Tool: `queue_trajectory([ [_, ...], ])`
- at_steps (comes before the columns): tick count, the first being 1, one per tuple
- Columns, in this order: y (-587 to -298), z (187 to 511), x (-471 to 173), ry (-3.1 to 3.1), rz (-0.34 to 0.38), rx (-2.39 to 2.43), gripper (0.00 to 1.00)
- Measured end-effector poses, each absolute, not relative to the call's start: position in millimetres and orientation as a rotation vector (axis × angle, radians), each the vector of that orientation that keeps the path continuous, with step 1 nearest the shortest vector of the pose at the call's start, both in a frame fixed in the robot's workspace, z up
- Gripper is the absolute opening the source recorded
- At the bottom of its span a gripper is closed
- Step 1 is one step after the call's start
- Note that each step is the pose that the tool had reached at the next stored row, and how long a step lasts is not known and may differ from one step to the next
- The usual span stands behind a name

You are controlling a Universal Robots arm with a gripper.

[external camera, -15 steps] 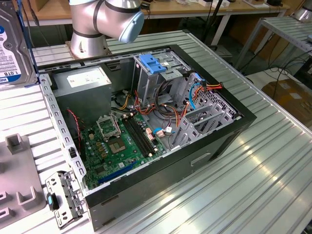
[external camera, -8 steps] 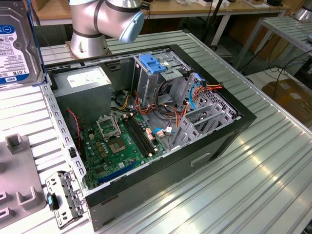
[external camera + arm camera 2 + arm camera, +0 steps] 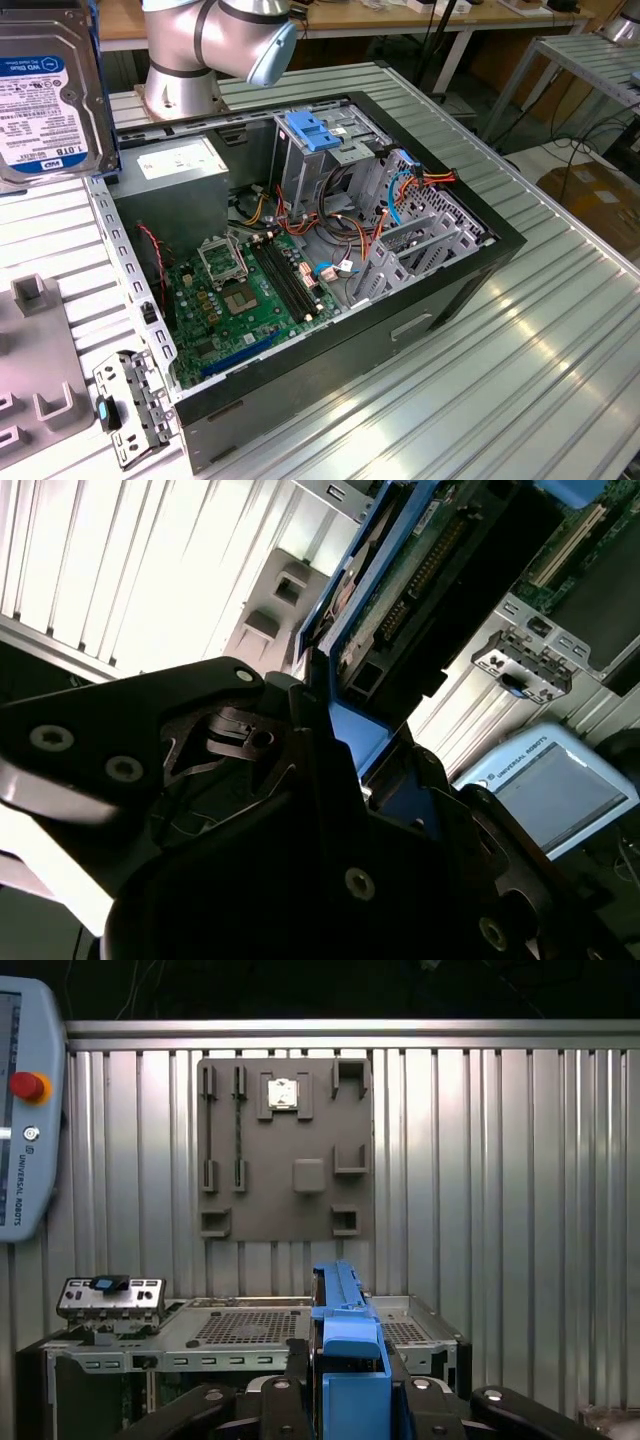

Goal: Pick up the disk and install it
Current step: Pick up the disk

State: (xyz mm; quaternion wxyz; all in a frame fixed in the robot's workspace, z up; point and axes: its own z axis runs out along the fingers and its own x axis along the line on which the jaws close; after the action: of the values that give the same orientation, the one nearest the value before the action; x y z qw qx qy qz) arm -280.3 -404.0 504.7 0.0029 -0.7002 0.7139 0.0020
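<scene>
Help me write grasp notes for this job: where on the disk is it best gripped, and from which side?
Take the disk by one edge, pinching across its thin thickness on the blue carrier and coming in along its flat plane. It is flat and slim, so that span fits. In the first wrist view the end effector clamps it just so, edge-on.

Ribbed metal table [image 3: 540, 385], wooden bench [image 3: 352, 20] (far side)

Seeing disk [image 3: 45, 95] hanging in the air at exterior view's left edge: silver drive, white-and-blue label facing that camera, blue carrier framing it. Standing upright, showing edge-on in first wrist view.
</scene>
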Motion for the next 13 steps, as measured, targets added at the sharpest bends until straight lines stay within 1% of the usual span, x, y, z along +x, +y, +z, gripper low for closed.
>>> queue_trajectory([
  [13,-410,505,-247,2.239,0.006,-2.196,0.37],
])
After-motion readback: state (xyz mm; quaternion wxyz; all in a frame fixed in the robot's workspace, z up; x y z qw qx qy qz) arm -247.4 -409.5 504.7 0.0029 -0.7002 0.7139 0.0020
